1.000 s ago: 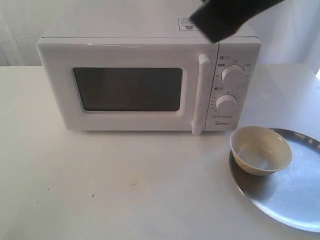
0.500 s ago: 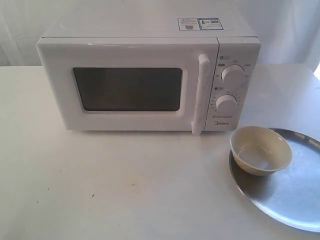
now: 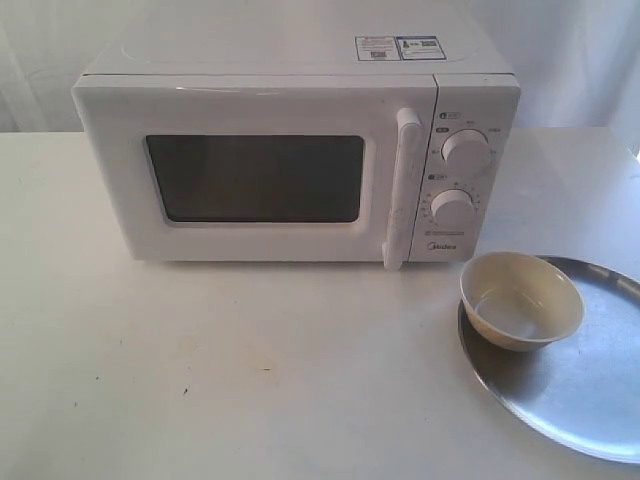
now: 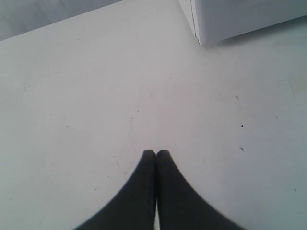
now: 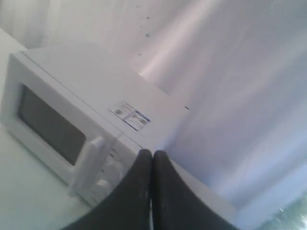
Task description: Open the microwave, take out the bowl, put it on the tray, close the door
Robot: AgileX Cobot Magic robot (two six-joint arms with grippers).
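Though above the microwave [image 3: 295,150] a second ago, dark arm now outside exterior view; both jaws tight together.

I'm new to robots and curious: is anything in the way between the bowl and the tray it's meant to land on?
Nothing visible. The bowl already sits on the tray, near its left edge, and the door is shut.
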